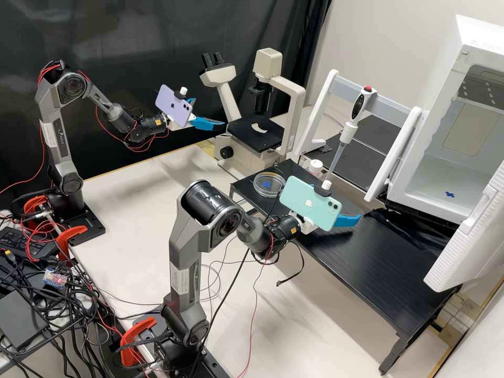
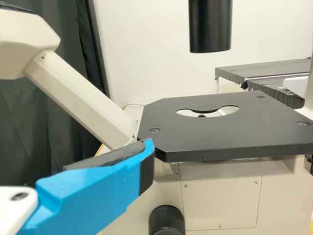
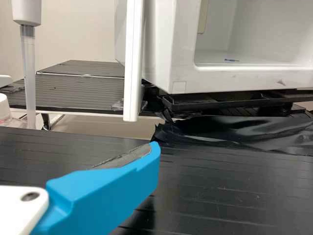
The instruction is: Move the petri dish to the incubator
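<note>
In the high view the clear petri dish (image 1: 269, 185), a blue mark showing through it, lies on the left end of the black raised stand (image 1: 367, 257). The left gripper (image 1: 210, 113) is open before the microscope, its blue fingers apart. In the left wrist view a finger of the left gripper (image 2: 146, 151) shows near the stage. The right gripper (image 1: 346, 220) is open over the stand, right of the dish, partly behind a green phone. One finger of the right gripper (image 3: 152, 152) shows in the right wrist view. The white incubator (image 1: 446, 181) has its door open and a blue mark on its floor.
The microscope (image 1: 257, 131) stands at the back. A pipette (image 1: 349, 126) hangs on a white rack (image 1: 386, 98) behind the stand, near a white-capped bottle (image 1: 315, 167). The incubator's open door (image 1: 472, 231) juts over the stand's right side. Loose cables hang by the arms.
</note>
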Robot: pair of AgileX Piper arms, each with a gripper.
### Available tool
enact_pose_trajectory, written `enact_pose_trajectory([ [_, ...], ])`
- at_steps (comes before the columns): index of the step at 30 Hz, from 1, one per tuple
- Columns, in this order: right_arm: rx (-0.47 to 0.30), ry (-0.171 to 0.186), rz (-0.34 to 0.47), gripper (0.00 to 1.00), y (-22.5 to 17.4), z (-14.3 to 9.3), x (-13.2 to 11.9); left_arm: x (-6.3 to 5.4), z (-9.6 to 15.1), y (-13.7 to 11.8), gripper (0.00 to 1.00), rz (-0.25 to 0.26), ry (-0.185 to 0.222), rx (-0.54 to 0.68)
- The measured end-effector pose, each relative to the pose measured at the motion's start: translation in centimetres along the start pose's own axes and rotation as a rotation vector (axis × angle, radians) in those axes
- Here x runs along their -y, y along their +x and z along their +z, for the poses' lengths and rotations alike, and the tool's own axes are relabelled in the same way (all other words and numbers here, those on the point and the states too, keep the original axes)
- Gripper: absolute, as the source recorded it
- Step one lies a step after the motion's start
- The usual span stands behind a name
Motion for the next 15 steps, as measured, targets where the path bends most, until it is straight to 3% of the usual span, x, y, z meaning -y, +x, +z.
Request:
enact_pose_trajectory([
  [8,0.0,0.002,0.0,1.0,0.0,0.0,0.0,0.0,0.0,0.0,1.0,0.0,0.0,0.0],
  [12,-0.018,0.034,-0.007,1.0,-0.4,-0.3,-0.1,0.0,0.0,0.0,1.0,0.0,0.0,0.0],
  [15,-0.058,0.037,-0.016,1.0,-1.4,-0.9,-0.3,0.0,0.0,0.0,1.0,0.0,0.0,0.0],
])
